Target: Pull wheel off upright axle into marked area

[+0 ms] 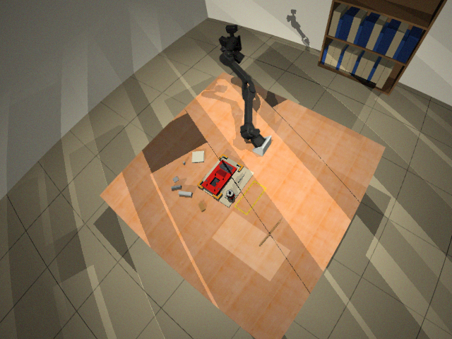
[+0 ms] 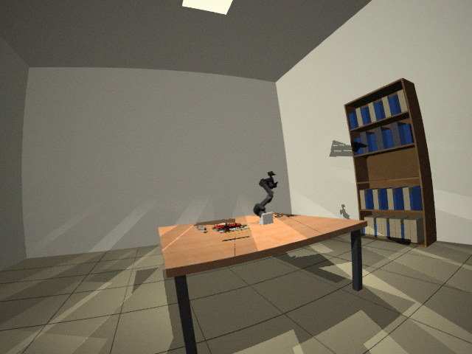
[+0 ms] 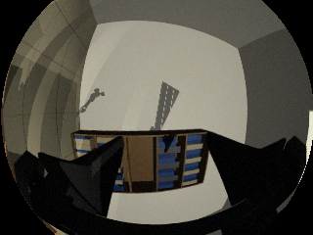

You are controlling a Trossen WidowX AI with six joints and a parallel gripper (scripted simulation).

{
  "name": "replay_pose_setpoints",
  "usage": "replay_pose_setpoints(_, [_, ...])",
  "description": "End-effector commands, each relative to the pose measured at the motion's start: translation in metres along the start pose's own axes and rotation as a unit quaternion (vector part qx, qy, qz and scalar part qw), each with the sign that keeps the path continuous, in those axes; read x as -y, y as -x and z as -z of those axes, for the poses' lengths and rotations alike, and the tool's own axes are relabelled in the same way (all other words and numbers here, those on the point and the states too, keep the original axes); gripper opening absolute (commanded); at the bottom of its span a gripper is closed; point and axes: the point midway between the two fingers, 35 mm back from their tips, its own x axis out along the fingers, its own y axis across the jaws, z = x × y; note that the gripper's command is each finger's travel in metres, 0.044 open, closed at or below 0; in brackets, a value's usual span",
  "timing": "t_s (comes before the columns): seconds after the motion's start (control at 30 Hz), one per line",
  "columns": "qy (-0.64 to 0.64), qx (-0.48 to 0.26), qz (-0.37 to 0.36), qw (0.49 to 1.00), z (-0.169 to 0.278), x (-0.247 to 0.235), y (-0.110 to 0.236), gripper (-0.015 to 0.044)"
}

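Observation:
The wheel (image 1: 229,193), small and dark with a pale hub, sits at the near corner of the cream board in the top view. The axle under it is too small to make out. The marked area is a yellow outline (image 1: 260,184) on the table, just right of the board. My gripper (image 1: 230,42) (image 3: 165,139) is high above the table and far from the wheel. Its two dark fingers stand wide apart in the wrist view, open, with nothing between them. The wheel and marked area do not show in the wrist view.
A red block (image 1: 211,186) with orange corner pieces sits on the cream board (image 1: 245,176). Left of it lie a pale square (image 1: 198,156), grey cylinders (image 1: 185,193) and a tan block (image 1: 202,205). A thin brown stick (image 1: 270,232) lies beyond the outline. A bookcase (image 2: 389,164) stands by the wall.

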Motion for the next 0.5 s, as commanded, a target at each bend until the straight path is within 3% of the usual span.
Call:
replay_pose_setpoints(0.0, [0.001,0.002,0.001,1.000,-0.001,0.001,0.001,0.0374])
replay_pose_setpoints(0.1, [0.018,0.024,0.016,0.999,-0.019,0.014,0.011,0.0300])
replay_pose_setpoints(0.47, [0.076,0.120,0.125,0.982,-0.088,0.081,0.065,0.0300])
